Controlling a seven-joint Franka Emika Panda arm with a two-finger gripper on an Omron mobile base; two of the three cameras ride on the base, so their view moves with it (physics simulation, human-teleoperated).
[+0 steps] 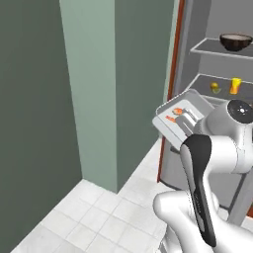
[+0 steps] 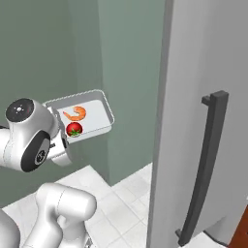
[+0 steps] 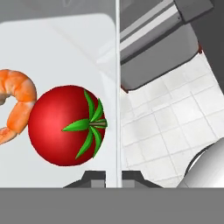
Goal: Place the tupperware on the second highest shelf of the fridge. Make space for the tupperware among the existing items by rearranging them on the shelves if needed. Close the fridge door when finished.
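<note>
The claw [image 3: 107, 177] is clenched on the near rim of the tupperware [image 2: 97, 114], its 2 dark tips pinching the thin wall from either side in the hand view. The tray hangs in the air, carried clear of any shelf, tilted so its open face shows in both base views. Inside it a red tomato [image 3: 65, 124] with a green stem lies touching an orange curled piece [image 3: 15, 103], which reads more as a shrimp than a carrot.

In the left base view the tupperware [image 1: 180, 116] sits in front of the open fridge [image 1: 197, 59], just below the level of its lower visible shelf [image 1: 205, 84]. That shelf carries a yellow-orange glass [image 1: 235, 85] and a small fruit [image 1: 215, 87], set apart. The shelf above holds the dark brown bowl [image 1: 235, 42]. In the right base view the fridge door [image 2: 193, 97] stands swung open to the right of the tray, its dark handle [image 2: 206, 164] facing the camera. White floor tiles [image 1: 99, 217] lie below.
</note>
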